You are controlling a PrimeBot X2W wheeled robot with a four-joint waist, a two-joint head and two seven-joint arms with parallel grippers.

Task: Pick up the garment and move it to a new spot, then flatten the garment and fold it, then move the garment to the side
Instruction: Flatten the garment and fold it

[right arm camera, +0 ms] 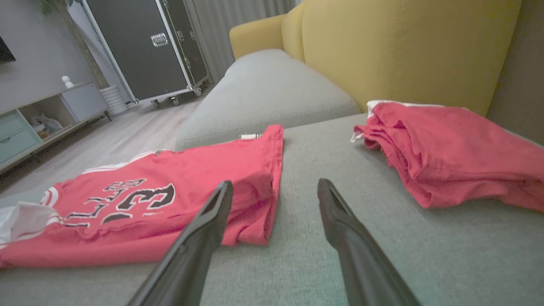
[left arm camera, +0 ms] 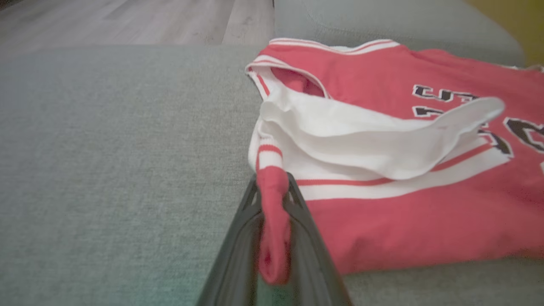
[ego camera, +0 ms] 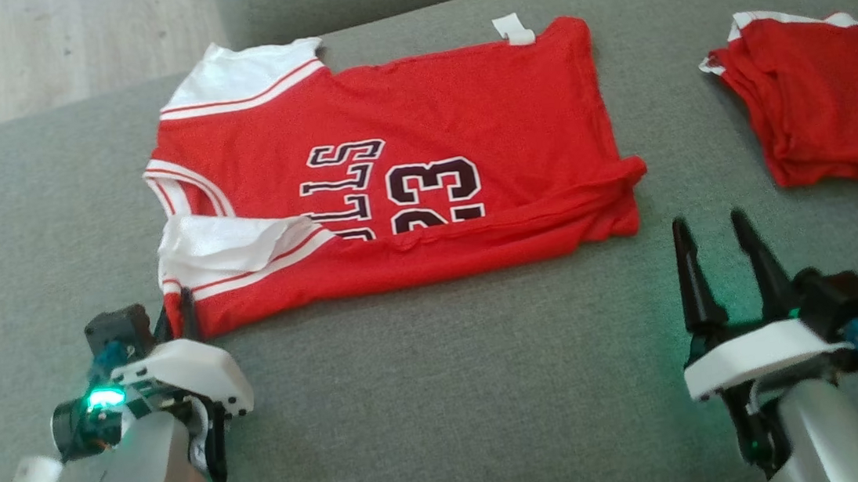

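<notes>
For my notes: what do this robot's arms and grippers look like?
Both arms end in silvery rounded forearms with white plastic wrist shells and a green light. The left gripper and right gripper each have two long, dark, tapering fingers. A black module with a blue connector and thin dark cable sits beside each wrist.

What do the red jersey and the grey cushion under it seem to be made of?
The red jersey: thin, soft knit cloth, matt, perhaps cotton or polyester; it creases and folds limply. The grey cushion: woven upholstery fabric, matt; a fine grainy weave shows.
</notes>
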